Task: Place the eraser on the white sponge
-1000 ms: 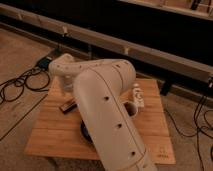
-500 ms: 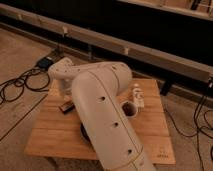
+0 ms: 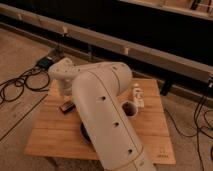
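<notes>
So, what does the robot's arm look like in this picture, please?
The arm is a thick, smooth, cream-white shell with rounded links and a few small dark round holes along its side. No cables or markings show on it. Its end effector, below the rounded wrist over the left part of the wooden table, is largely hidden.

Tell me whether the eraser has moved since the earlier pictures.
No. The eraser stays at the same spot on the wooden table, near its edge on the picture's left. The gripper hangs just above it.
</notes>
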{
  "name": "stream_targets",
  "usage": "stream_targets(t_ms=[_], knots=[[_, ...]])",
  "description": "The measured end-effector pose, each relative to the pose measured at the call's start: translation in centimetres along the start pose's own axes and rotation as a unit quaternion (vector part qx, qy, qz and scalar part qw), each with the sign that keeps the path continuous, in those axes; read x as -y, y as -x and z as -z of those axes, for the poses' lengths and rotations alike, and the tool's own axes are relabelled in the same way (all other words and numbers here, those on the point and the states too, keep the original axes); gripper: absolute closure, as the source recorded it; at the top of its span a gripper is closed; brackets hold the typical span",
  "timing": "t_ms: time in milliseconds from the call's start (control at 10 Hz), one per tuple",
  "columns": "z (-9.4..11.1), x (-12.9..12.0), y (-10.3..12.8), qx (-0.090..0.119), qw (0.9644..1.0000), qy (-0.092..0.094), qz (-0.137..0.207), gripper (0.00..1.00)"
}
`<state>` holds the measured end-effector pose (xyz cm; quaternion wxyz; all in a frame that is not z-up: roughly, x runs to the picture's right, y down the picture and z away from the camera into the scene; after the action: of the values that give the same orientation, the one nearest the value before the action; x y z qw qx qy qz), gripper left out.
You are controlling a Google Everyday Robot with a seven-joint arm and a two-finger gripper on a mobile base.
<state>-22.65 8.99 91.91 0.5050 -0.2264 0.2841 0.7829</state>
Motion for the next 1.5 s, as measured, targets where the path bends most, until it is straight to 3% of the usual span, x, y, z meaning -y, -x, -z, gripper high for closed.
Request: stream_targets(t_ms=[200,500,700,1000,1200,1500], knots=[[-1.0,0.1,-0.6,-0.018,0.9996,0.017,0.011,0.35],[-1.6,0.8,-0.5,-0.032,0.999,0.024,0.019,0.37],[-1.4,0.7,-0.3,-0.03,0.9988,0.023,0.031,0.51],[-0.6,0.2,-0.2,-0.025,0.9975,0.002,0.065,0.83],[0.4,0.2,0.5,-0.024,0.9968,-0.004,0.076,0.99],[2.8,1.0,3.3,-0.024,0.9971,0.004,0.073,1.0]])
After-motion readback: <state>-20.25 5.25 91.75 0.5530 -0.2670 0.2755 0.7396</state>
